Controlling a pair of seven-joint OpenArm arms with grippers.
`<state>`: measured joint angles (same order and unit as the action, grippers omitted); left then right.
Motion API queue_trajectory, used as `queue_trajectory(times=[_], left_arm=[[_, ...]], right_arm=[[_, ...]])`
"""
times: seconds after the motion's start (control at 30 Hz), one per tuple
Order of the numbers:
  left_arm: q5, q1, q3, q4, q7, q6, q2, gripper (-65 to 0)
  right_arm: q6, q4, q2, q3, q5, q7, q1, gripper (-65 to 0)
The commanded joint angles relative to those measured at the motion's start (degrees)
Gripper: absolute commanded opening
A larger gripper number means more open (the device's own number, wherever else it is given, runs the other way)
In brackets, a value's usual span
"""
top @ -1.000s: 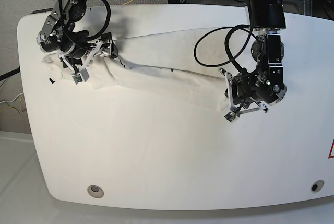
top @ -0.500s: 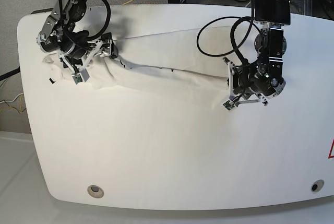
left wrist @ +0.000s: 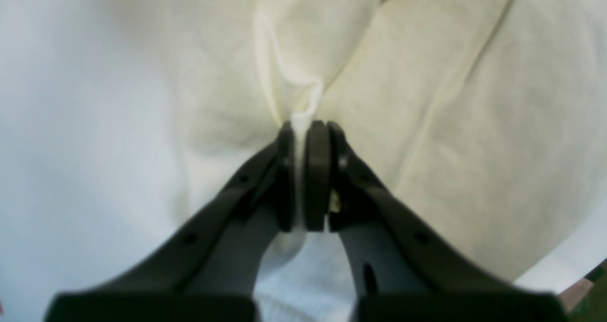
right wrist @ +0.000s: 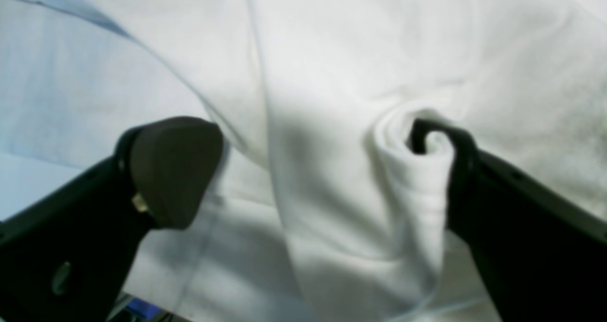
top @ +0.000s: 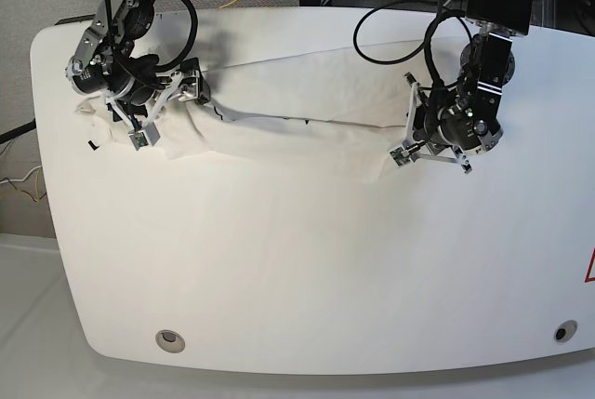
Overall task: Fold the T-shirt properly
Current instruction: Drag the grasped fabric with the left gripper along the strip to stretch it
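Since the earlier frames, the left gripper [top: 416,139] has travelled toward the far side of the table [top: 307,287], dragging its pinched corner of the T-shirt [top: 297,120] with it, so the cloth on that side now lies farther back and shorter than before; the right arm has not shifted. In the left wrist view the left gripper [left wrist: 303,137] has its fingers pressed together on a thin white fold of the T-shirt [left wrist: 427,99], which puckers just above the pads. In the right wrist view the right gripper [right wrist: 313,170] has its fingers [right wrist: 175,170] spread wide, one on bare cloth, the other with a rolled lip of the T-shirt [right wrist: 332,75] curled against its tip; nothing is clamped. From the base view the right gripper [top: 163,106] sits over the bunched end of the cloth, which stretches across the back half of the table between the two arms. A small black tag [top: 92,145] lies beside that end; no writing on it or on the cloth can be read.
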<state>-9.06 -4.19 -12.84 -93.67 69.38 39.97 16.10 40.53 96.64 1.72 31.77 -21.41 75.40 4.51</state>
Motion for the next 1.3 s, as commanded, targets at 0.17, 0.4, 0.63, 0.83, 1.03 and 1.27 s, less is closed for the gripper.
queue_trajectory(times=[0.17, 0.4, 0.63, 0.83, 1.03, 1.27], left_arm=[[4.8, 3.2, -0.2, -9.5, 0.0, 0.0, 3.6, -61.5], [7.1, 4.1, -0.3, -11.2, 0.0, 0.0, 5.0, -61.6], [7.2, 5.2, -0.2, -12.1, 0.0, 0.0, 5.1, -61.6], [7.3, 7.6, -0.2, -14.2, 0.0, 0.0, 5.1, -61.6], [7.3, 9.2, -0.7, -14.4, 0.0, 0.0, 7.2, -61.6], [7.3, 9.9, -3.5, -14.6, 0.0, 0.0, 10.8, -61.6]], right_arm=[[-0.5, -0.5, -0.3, -0.2, 3.7, 2.9, 0.4, -0.9], [-0.5, -0.5, -0.3, -0.2, 3.7, 2.9, 0.4, -0.9], [-0.5, -0.5, -0.4, -0.2, 3.7, 2.9, 0.4, -0.9], [-0.5, -0.5, -0.4, -0.2, 3.7, 2.9, 0.4, -0.9], [-0.5, -0.5, -0.3, -0.2, 3.7, 2.9, 0.4, -0.9], [-0.5, -0.5, -0.3, -0.2, 3.8, 2.9, 0.4, -0.9]])
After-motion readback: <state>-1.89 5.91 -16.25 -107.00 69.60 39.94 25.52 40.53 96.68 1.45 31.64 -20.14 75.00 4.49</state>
